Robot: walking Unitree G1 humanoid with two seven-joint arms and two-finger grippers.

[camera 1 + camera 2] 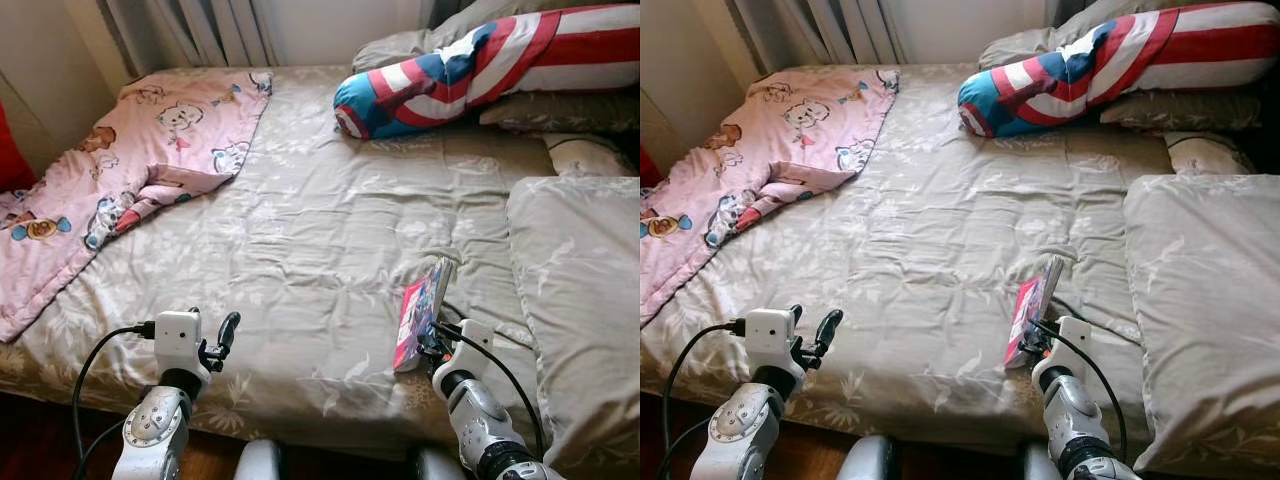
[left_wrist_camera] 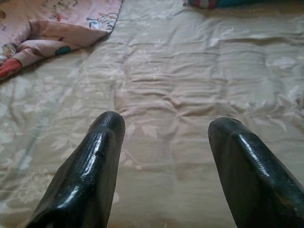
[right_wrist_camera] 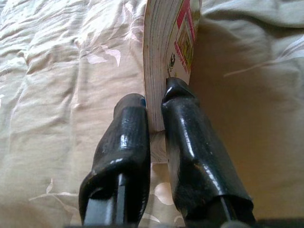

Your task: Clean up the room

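Observation:
A thin book with a red and pink cover stands on edge on the beige bedspread, near the bed's front right. My right gripper is shut on the book's near end, one finger on each side of its pages. My left gripper hovers open over the bed's front left edge, nothing between its fingers. A pink cartoon-print blanket lies crumpled over the bed's far left corner.
A long red, white and blue striped bolster lies across the head of the bed, with grey pillows behind it. A large beige pillow sits at the right. Curtains hang beyond the bed. Dark wooden floor shows below.

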